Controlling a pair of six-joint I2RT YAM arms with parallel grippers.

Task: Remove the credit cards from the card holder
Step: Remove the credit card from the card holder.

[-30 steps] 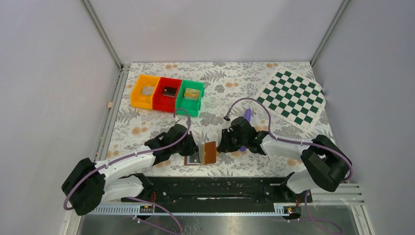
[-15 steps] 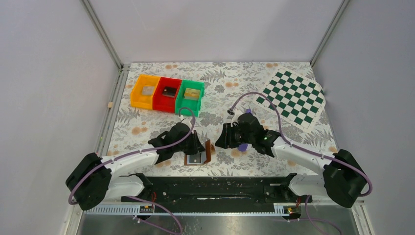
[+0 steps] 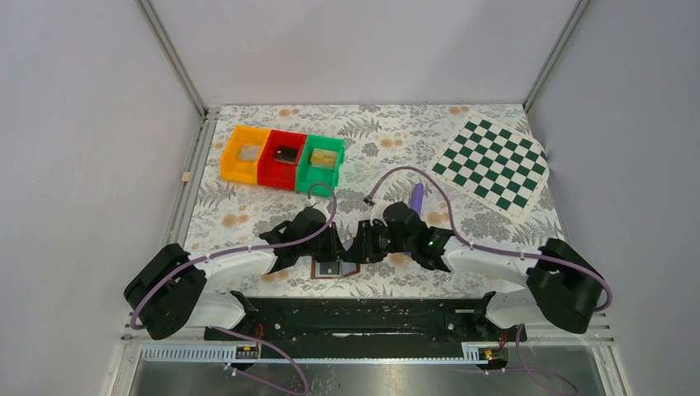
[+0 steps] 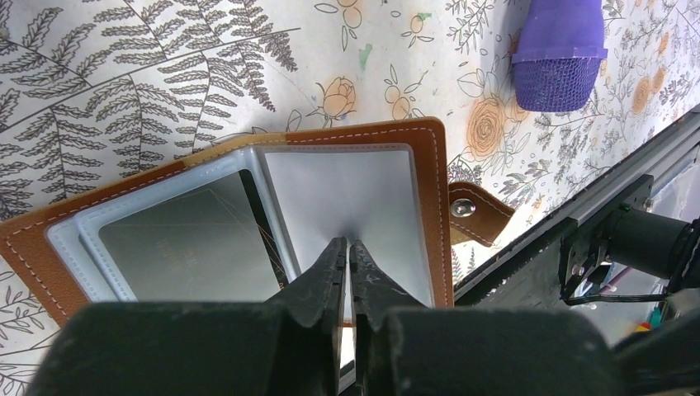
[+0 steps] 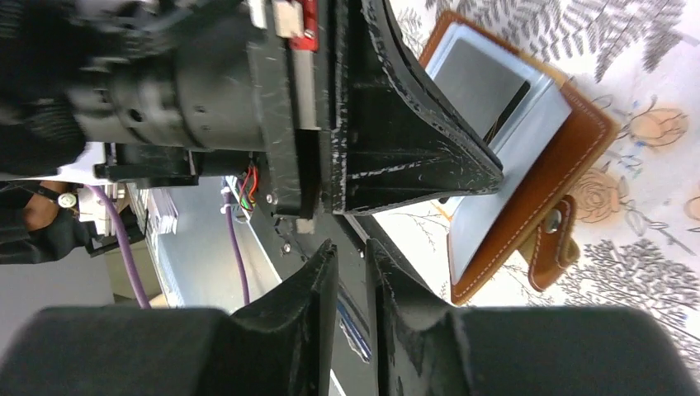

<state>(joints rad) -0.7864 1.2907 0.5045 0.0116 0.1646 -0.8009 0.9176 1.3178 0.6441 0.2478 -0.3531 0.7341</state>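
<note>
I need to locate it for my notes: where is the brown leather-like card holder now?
In the top external view, the brown leather-like card holder lies open on the floral table near its front edge, between the left gripper and right gripper.

The left gripper and the right gripper meet over the open card holder (brown, lying on the flowery table).

Card holder open on the table near the front edge, bins far behind-left.
</note>
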